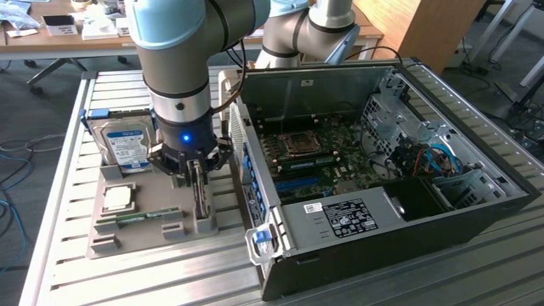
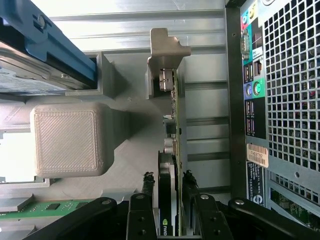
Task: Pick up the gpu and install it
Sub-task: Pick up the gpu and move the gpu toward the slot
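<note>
The gpu (image 1: pixel 201 199) stands on its edge in a slot of the grey holder tray (image 1: pixel 127 239), beside the open computer case (image 1: pixel 476 191). In the wrist view the gpu (image 2: pixel 173 115) runs away from the camera as a thin card with its silvery end bracket (image 2: pixel 165 47) at the far end. My gripper (image 1: pixel 197 173) is lowered straight over it. My gripper (image 2: pixel 167 175) is open, one finger on each side of the card, with narrow gaps to it. The card still rests in its slot.
On the same tray stand a blue-labelled hard drive (image 1: pixel 126 143), a processor (image 1: pixel 117 197) and a green memory stick (image 1: pixel 140 217). The case lies on its side with the motherboard (image 1: pixel 314 159) exposed. Its rear panel (image 2: pixel 280 100) stands close beside the card.
</note>
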